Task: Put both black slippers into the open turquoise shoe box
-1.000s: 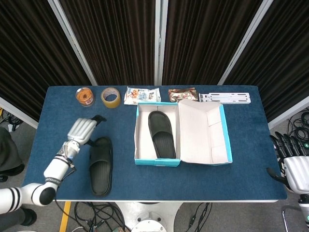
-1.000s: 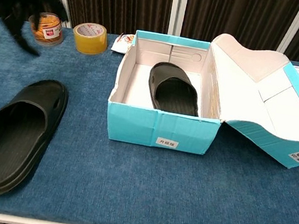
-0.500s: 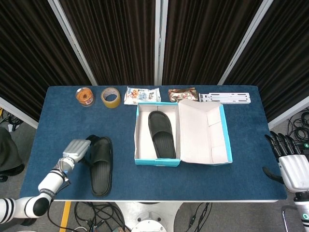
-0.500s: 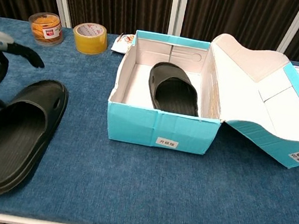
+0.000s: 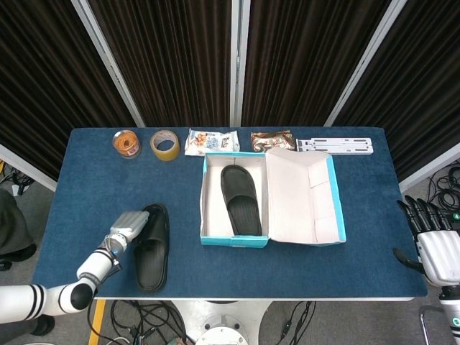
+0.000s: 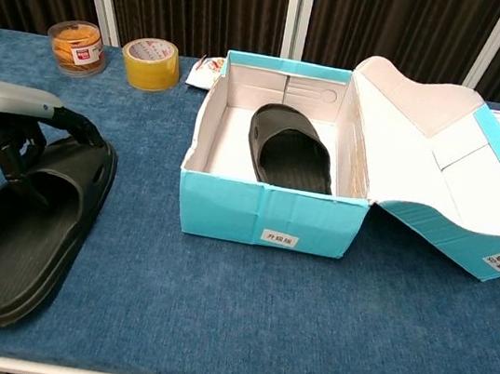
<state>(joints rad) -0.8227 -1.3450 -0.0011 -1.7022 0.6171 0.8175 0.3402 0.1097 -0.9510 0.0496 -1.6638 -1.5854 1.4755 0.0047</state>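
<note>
One black slipper (image 6: 291,151) already lies inside the turquoise shoe box (image 6: 269,216), toe toward the far wall. The second slipper (image 6: 33,220) lies flat on the blue table (image 6: 302,345), well to the left of the box, with its toe pointing away from the robot.

**Left hand.** The left hand (image 6: 15,119) is positioned over the strap end of the second slipper. In the chest view its dark fingers (image 6: 18,162) curl down onto the strap and the left edge. Whether they have actually clamped the slipper cannot be determined from either view; contact is visible, a firm grasp is not.

**Right hand.** The right hand (image 5: 435,241) sits off the right edge of the table with fingers apart, holding nothing.

**Probable step.** Securing the second slipper before lifting it toward the box.

**Failure risks from this position:**
- A shallow hold on the soft strap alone may let the slipper hang and swing, or slip free during the lift.
- The free heel end could strike the left wall of the box during the transfer and push the box sideways.
- The occupied middle of the box leaves limited room; a skewed release may leave the slipper resting on the rim or on top of the first one.
- The open lid (image 6: 442,159) lies to the right and is unlikely to obstruct
</note>
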